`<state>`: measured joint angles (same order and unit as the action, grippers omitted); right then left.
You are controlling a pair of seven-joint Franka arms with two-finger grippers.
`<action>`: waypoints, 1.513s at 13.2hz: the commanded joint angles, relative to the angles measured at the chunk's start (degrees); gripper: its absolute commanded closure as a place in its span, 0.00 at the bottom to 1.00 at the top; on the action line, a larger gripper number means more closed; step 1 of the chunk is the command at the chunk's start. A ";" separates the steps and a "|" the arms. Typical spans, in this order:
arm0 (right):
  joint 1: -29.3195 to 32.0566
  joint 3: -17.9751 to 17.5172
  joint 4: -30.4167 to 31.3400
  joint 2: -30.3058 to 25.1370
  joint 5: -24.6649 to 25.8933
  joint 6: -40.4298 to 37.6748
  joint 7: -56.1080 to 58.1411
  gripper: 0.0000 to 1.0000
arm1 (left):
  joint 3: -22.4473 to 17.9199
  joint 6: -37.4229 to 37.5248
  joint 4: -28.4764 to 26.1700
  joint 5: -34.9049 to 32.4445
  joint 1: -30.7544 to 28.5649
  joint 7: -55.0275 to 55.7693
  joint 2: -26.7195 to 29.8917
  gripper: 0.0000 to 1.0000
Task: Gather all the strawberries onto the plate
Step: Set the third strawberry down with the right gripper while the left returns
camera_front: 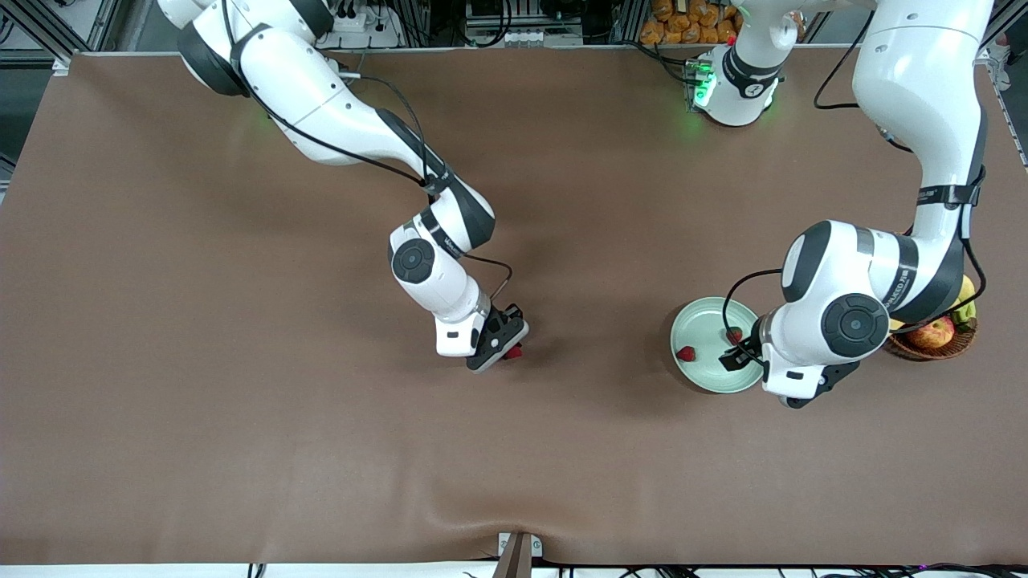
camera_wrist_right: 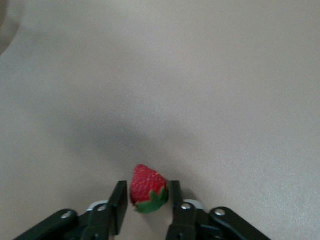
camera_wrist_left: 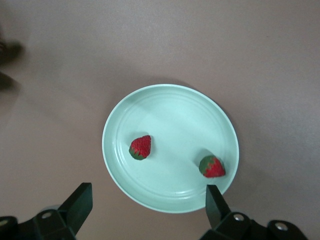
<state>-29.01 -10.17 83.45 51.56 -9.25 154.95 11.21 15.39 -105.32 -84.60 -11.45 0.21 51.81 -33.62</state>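
Third strawberry [camera_wrist_right: 147, 189] sits btwn right gripper [camera_front: 499, 343] fingers, centre of front frame, jaws narrow, grip unclear. Plate [camera_front: 697, 317], w/ two berries, lies toward frame right under left gripper [camera_wrist_left: 147, 207], spread wide, empty.

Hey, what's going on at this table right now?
Two robot arms are gathering strawberries onto a mint-green plate. Two berries already lie on it, and the left gripper hangs open over it. The right gripper is down at the table's middle with its fingers on either side of the third strawberry, which is not yet on the plate. A wicker basket of fruit sits at the left arm's end.
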 commanded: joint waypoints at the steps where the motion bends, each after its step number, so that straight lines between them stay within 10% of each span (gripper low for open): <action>1: 0.18 0.42 -2.33 -0.40 0.11 -0.53 -1.19 0.00 | 0.60 2.40 0.75 0.73 -0.39 -0.48 1.45 0.00; 9: 7.82 1.47 5.57 -14.19 0.46 -12.37 -0.66 0.00 | 4.29 2.67 0.75 2.21 0.92 3.36 2.07 0.00; 20: 9.93 17.10 14.46 -38.45 3.88 -39.96 -1.02 0.00 | 5.09 -16.11 6.20 4.16 15.95 33.32 -9.62 0.02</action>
<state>-20.11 4.91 94.33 18.81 -6.67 119.13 10.89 20.80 -117.89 -80.72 -7.96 15.14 80.04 -40.65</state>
